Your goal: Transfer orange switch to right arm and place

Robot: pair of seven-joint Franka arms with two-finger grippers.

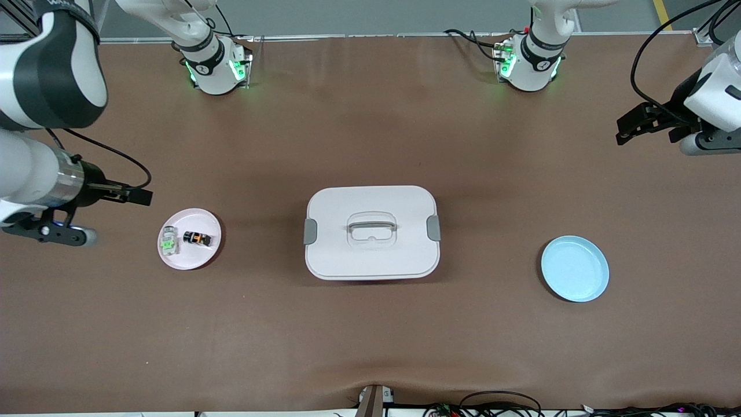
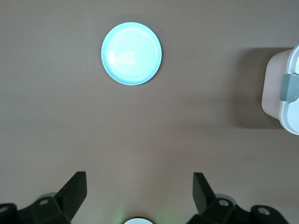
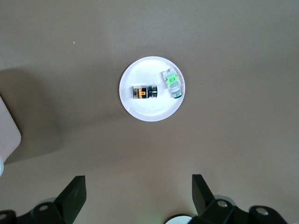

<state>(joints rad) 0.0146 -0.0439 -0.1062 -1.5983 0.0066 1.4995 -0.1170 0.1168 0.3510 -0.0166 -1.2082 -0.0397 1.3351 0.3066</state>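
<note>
The orange switch (image 1: 198, 238) (image 3: 145, 92), a tiny black block with an orange band, lies on a small pale pink plate (image 1: 194, 259) (image 3: 152, 109) toward the right arm's end of the table. My right gripper (image 1: 49, 233) (image 3: 138, 191) hangs open and empty over bare table beside that plate, still closer to that end. My left gripper (image 1: 715, 142) (image 2: 140, 191) is open and empty above bare table at the left arm's end. A light blue plate (image 1: 575, 268) (image 2: 131, 53) sits there, nearer the front camera.
A whitish piece with green marks (image 1: 169, 241) (image 3: 171, 83) lies on the pink plate beside the switch. A white lidded box (image 1: 371, 231) (image 2: 285, 88) with grey clasps and a handle stands mid-table between the two plates. Brown mat covers the table.
</note>
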